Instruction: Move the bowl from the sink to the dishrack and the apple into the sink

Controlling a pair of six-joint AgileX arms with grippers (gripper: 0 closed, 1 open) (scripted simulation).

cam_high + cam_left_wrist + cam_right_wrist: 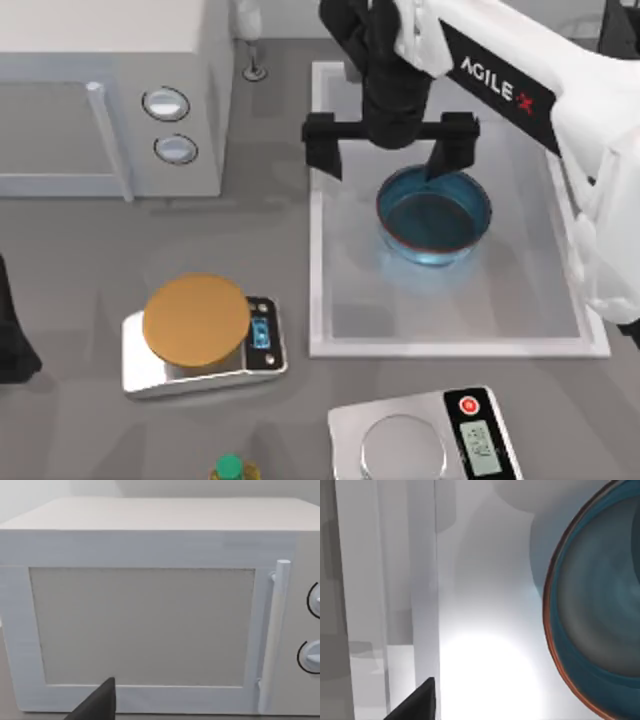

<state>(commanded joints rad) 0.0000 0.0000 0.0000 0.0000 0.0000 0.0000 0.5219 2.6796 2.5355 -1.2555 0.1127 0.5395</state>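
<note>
The blue bowl [433, 215] with its reddish rim sits in the white sink [318, 260], toward the basin's far half. My right gripper [390, 158] hangs open over the sink. One fingertip [441, 163] is at the bowl's far rim and the other is near the sink's left wall. In the right wrist view the bowl [600, 610] lies well to the right of one dark fingertip [420, 702]. The left arm [12, 335] is parked at the table's left edge, its spread fingertip [100, 705] facing the microwave. The apple and the dishrack are out of view.
A white microwave [100, 95] stands at the back left, with a stemmed glass beside it. A scale carrying an orange disc [196, 320] sits left of the sink. A silver scale [425, 440] and a green-capped bottle [230, 468] are at the front edge.
</note>
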